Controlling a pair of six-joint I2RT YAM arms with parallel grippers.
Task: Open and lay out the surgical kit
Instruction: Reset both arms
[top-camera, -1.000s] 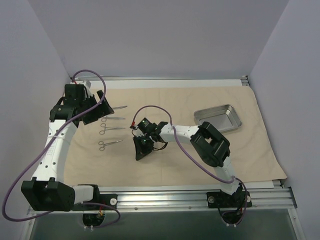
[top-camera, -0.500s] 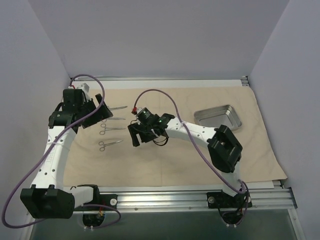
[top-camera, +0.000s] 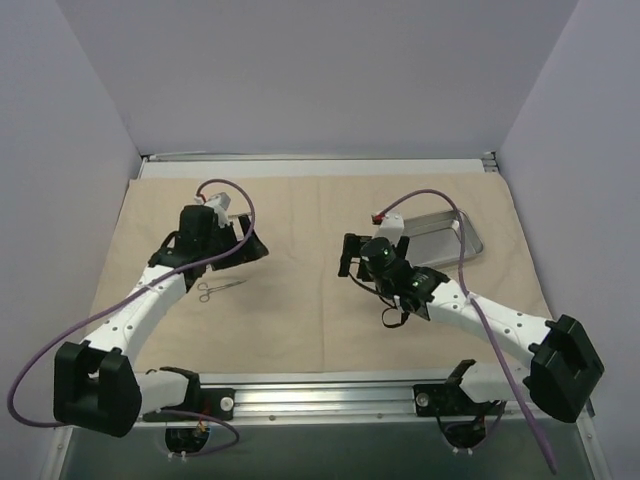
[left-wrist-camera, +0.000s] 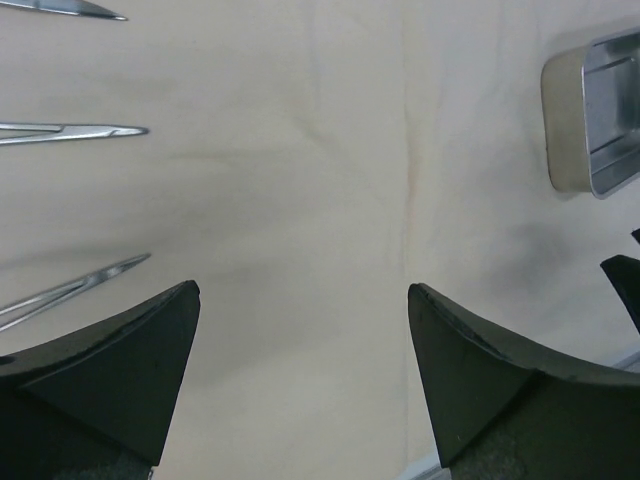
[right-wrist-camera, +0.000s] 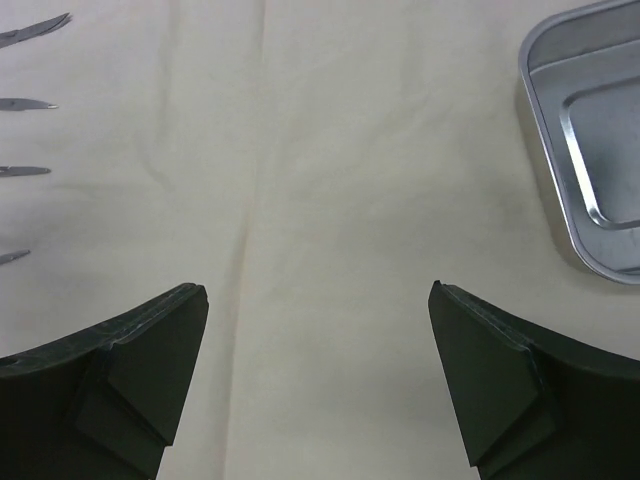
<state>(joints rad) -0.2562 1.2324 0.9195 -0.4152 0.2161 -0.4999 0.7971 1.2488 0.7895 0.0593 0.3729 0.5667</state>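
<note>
The left gripper (left-wrist-camera: 303, 300) stands wide, with nothing between its jaws, and hangs low over bare cloth. The right gripper (right-wrist-camera: 318, 300) is just as wide and just as empty, also poised over open fabric near the middle of the spread. Neither one touches anything.

Below them the beige cloth wrap (top-camera: 300, 310) lies unfolded and nearly flat across the desk (top-camera: 320, 166), creased only along its old fold lines. Judging by this, it serves as the working field for everything else.

To the left of the left gripper, the thin silver instruments (left-wrist-camera: 100, 130) lie side by side on the cloth, well apart, tips pointing towards the centre. The spacing looks deliberate, so each can be picked up without disturbing its neighbour. From above, only the nearest instrument (top-camera: 220, 288) shows clearly, beside the left arm. The others are hidden under it.

The steel tray (right-wrist-camera: 600, 150) sits empty on the right part of the cloth, beyond the right gripper and apart from the row. The layout looks close to finished.
</note>
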